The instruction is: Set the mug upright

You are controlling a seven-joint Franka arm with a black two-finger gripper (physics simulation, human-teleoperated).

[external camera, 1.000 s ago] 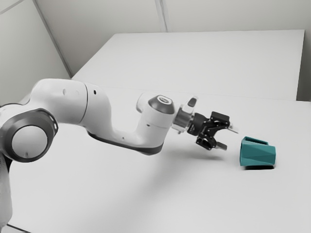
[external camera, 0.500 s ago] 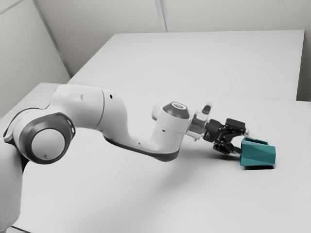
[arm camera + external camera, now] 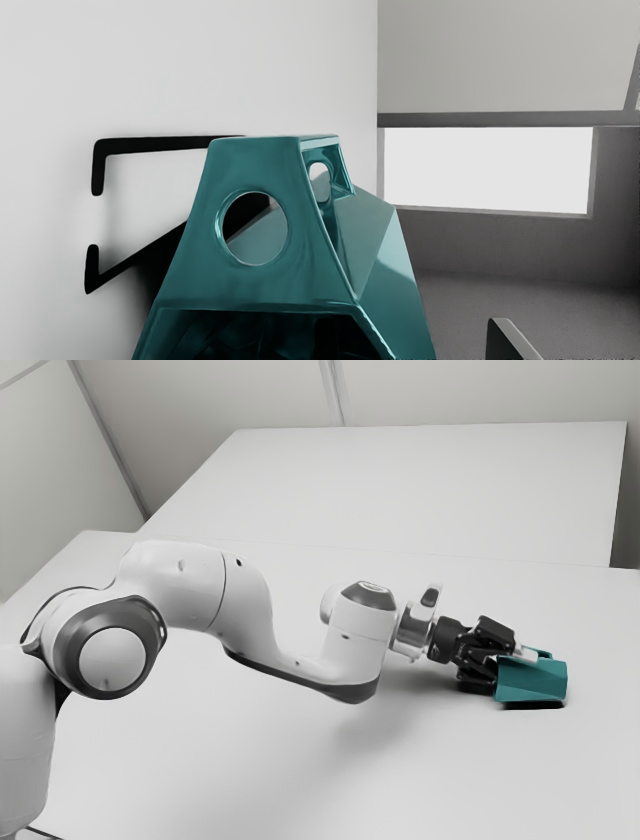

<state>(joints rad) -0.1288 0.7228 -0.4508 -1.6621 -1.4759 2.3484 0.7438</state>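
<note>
At the mug's open end, my fingers [image 3: 510,662] stood apart from each other. I had hold of nothing: in the wrist view a gap showed between one fingertip [image 3: 505,340] and the mug's outer side. The other finger was hidden from me there, and I could not tell whether it touched the mug. In the exterior view, one light fingertip overlapped the upper part of the mug near its mouth, just beside or against it.

The teal mug [image 3: 532,681] lay on its side on the white surface [image 3: 250,760], its mouth toward me and its base toward the exterior view's right. On my arm's last bend [image 3: 368,592] there was a pale marking, too small to read.

Looking from the hand, I saw the mug's dark hollow, a slanted teal face with a round hole through it, and a smaller opening beside that face. A black, bracket-shaped shadow [image 3: 150,144] fell on the surface next to the mug. Beyond the surface was a bright rectangle [image 3: 485,170] set in a grey wall [image 3: 615,200].
</note>
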